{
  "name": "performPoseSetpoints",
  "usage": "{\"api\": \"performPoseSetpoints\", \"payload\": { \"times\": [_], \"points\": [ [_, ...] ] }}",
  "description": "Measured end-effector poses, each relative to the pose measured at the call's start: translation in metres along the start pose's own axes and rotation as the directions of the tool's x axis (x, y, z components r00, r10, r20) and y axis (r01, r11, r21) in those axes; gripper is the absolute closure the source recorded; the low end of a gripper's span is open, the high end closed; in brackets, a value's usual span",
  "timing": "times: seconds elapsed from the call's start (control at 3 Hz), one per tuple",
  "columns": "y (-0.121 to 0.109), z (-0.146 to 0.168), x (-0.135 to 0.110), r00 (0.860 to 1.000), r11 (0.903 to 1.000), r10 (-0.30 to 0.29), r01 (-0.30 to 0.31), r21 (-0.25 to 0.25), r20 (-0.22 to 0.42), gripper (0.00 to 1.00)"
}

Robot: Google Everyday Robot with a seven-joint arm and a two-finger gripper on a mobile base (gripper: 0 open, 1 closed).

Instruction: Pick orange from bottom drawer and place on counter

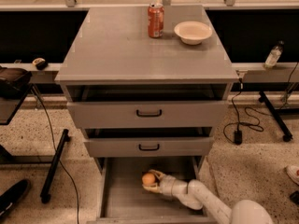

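**Hand's on the orange, down in the bottom drawer**

The hand point(150, 181) is low in the frame, reaching into the open bottom drawer point(122, 195). Its two fingers look closed on the orange point(148, 178), one on each side, and as far as I can tell the fruit is just off the drawer floor. I'd call this the grab step, with the lift not yet done. Next it has to back out clear of the middle drawer front point(149, 146) just above, then go up to the worktop point(126, 45). There's bare space there in front of the red soda can point(155, 20) and the white bowl point(193, 31).
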State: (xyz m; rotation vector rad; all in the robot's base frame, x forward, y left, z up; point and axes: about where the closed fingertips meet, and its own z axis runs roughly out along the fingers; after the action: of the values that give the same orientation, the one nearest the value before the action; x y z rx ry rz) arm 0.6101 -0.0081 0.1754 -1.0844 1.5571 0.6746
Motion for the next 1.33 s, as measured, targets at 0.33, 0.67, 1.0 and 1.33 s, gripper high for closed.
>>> {"api": "performPoseSetpoints", "payload": {
  "times": [0.33, 0.67, 1.0, 1.33],
  "points": [
    [-0.022, -0.068, -0.038, 0.992, 0.9924, -0.119, 0.120, 0.028, -0.041, 1.00],
    [-0.008, -0.174, -0.114, 0.965, 0.9659, -0.257, 0.256, -0.040, -0.045, 1.00],
    [0.028, -0.221, -0.184, 0.926, 0.9150, -0.378, 0.372, -0.155, -0.007, 1.00],
    [0.026, -0.229, -0.205, 0.910, 0.8964, -0.415, 0.407, -0.176, -0.012, 1.00]
  ]
}}
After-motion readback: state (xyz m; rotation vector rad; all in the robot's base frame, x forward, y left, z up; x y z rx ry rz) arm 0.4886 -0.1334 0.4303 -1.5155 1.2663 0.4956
